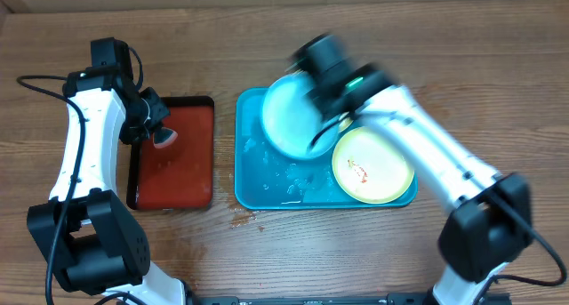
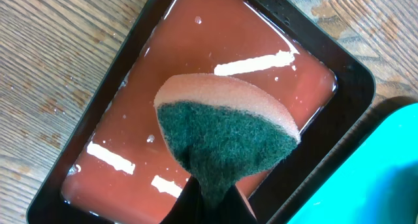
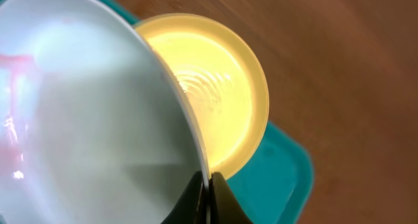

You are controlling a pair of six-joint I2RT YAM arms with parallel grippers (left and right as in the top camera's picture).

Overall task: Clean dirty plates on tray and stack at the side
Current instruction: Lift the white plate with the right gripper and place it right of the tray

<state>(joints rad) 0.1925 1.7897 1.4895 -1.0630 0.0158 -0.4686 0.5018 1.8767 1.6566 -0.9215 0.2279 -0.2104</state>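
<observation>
The turquoise tray [image 1: 253, 185] lies at the table's middle with wet drops inside. My right gripper [image 1: 322, 132] is shut on the rim of the light blue plate [image 1: 289, 118] and holds it tilted over the tray's far left part; in the right wrist view the plate [image 3: 98, 113] shows a red smear at its left. A yellow-green plate [image 1: 373, 165] with an orange smear lies flat in the tray's right part. My left gripper [image 2: 212, 204] is shut on a green-and-pink sponge [image 2: 225, 136] above the red tray. A third, yellow plate is partly in view behind the held plate.
The black-rimmed red tray [image 1: 182, 176] sits left of the turquoise tray [image 2: 366, 178], its wet bottom showing in the left wrist view [image 2: 215, 34]. Water is spilt on the wood at the turquoise tray's front left corner [image 1: 242, 218]. Bare wood lies right of the tray.
</observation>
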